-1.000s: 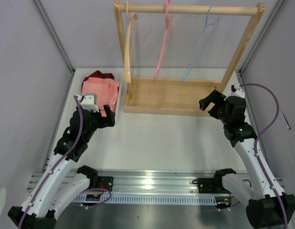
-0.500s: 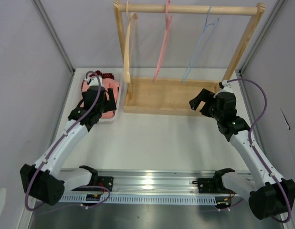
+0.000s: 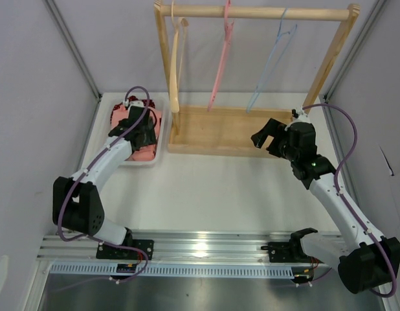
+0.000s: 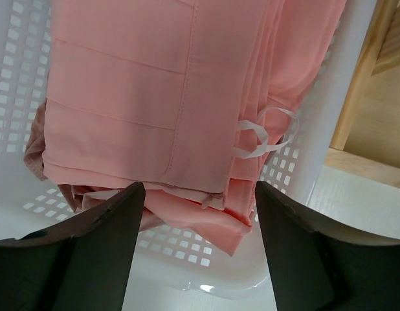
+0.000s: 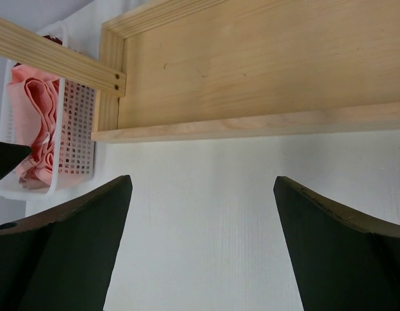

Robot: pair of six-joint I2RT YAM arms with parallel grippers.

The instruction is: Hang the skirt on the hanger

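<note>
The left claw (image 4: 199, 194) stands open, its two dark fingers (image 4: 103, 240) spread wide above the near edge of the folded skirt (image 4: 135, 97); whether they touch the cloth cannot be told. The salmon-pink skirt lies in a white perforated basket (image 4: 316, 129) at the far left corner of the bench, with a white ribbon loop (image 4: 265, 133) on its right side and a dull mauve cloth (image 4: 35, 155) showing beneath its left edge. The right claw (image 3: 265, 137) is also open and grips nothing, held over the near lip of the wooden rack's base (image 3: 219, 129), toward the right side of the bench. The rack stands along the far edge, and from its top rail (image 3: 252, 11) hang a wooden hanger (image 3: 175, 58), a pink hanger (image 3: 221, 58) and, nearest the right end, the pale blue hanger (image 3: 271, 61), which is bare.
</note>
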